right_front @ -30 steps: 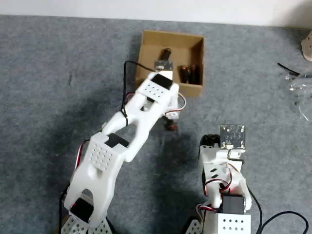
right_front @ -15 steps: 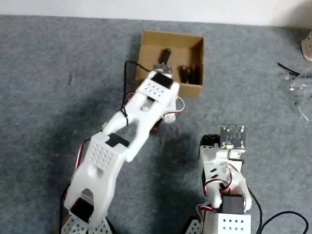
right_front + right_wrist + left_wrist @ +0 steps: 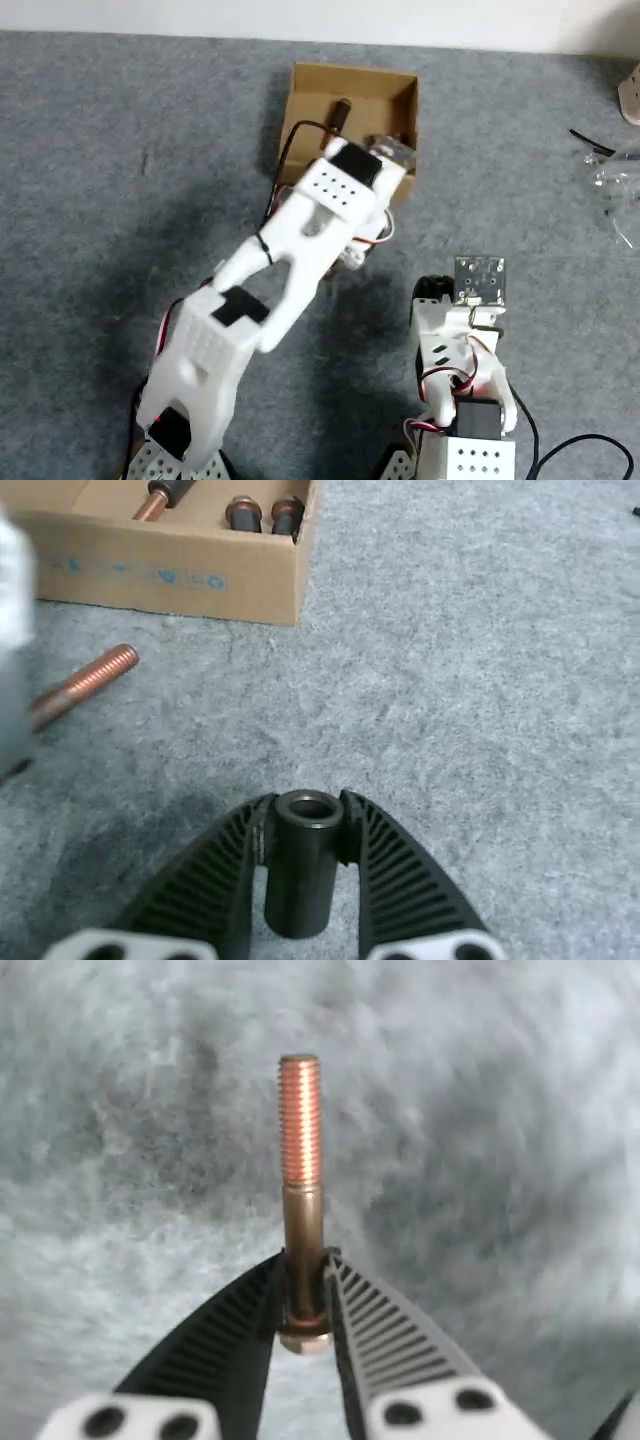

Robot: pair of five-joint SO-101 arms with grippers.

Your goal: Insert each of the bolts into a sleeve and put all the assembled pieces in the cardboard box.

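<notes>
- Looking down from the high view: left arm stretched out to the near wall of the cardboard box. Right arm sits folded, apart from the box.
- Left wrist view: left gripper pinches the bolt just above its head. Long axis runs straight out from the jaws, threaded end leading, over grey carpet.
- Right wrist view: right gripper is clamped on the sleeve, bore open toward the box. Bolt is off to one side, nearer the box, axis slanted across the bore's. They likely need aligning first.
</notes>
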